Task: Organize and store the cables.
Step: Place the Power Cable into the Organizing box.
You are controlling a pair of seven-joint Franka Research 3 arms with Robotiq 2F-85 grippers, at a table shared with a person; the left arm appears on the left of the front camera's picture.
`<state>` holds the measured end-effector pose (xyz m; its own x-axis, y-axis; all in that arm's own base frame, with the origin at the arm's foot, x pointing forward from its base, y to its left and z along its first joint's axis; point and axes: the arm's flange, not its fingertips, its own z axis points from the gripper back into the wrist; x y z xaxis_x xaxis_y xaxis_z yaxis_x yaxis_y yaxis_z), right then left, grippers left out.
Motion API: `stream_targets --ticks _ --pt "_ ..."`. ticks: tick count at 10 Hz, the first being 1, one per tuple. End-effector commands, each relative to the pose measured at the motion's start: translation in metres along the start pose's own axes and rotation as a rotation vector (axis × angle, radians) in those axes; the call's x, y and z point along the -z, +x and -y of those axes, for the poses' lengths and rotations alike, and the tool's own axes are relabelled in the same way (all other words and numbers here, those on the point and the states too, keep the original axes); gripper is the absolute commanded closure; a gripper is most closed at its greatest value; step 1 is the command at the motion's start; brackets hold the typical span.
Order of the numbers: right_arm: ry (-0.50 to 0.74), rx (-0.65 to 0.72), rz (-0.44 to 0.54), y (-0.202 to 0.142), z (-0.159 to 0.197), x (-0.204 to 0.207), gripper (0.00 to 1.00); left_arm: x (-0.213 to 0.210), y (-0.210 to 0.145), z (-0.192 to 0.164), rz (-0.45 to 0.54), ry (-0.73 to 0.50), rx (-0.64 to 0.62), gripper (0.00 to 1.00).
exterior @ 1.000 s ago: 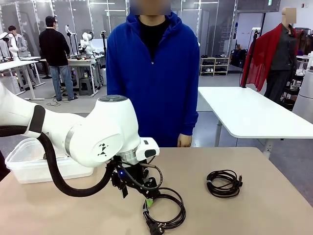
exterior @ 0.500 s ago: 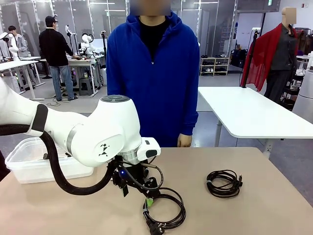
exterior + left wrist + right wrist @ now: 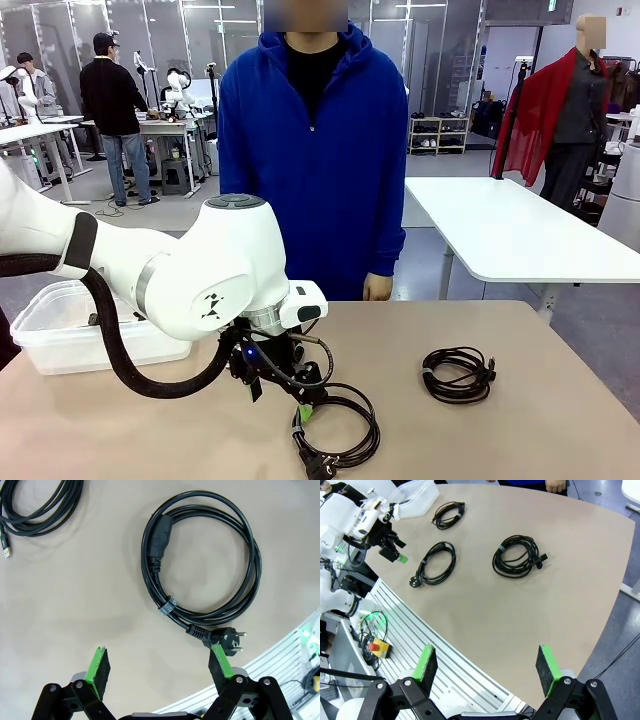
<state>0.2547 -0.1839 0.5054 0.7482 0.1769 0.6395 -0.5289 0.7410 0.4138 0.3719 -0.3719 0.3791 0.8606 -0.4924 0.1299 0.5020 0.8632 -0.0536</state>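
Grasp placement decides this step. The left tool (image 3: 157, 655) hangs over the counter (image 3: 75, 605) with its green pads spread wide, pinching nothing. The power cord (image 3: 200, 575) lies flat just ahead of the pads as a round coil, its plug (image 3: 226, 641) close beside one pad. I judge the best bite is at the small tie (image 3: 167, 606), where all the loops run together. The pads should come down astride that bundle, not on the plug or a single strand, so the coil lifts whole. A second coil (image 3: 40, 505) lies farther ahead, apart. The clear bin (image 3: 40, 345), off to the tool's side, looks like the place to store it. The right tool (image 3: 487, 672) is spread and empty too, high above the cables.
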Motion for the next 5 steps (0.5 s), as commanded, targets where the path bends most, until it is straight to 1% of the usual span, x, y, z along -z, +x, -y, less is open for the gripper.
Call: stream_targets --ticks 1,2,3,5 --pt "0.008 -0.017 0.005 -0.001 0.001 -0.001 0.00 0.012 0.009 0.005 -0.016 0.013 0.007 0.00" --pt "0.008 -0.017 0.005 -0.001 0.001 -0.001 0.00 0.024 0.012 0.008 -0.007 0.000 -0.013 0.00" --pt "0.008 -0.017 0.005 -0.001 0.001 -0.001 0.00 0.038 0.014 0.010 -0.041 0.042 -0.073 0.00" --pt "0.008 -0.017 0.005 -0.001 0.001 -0.001 0.00 0.050 0.014 0.016 -0.011 0.075 -0.112 0.00"
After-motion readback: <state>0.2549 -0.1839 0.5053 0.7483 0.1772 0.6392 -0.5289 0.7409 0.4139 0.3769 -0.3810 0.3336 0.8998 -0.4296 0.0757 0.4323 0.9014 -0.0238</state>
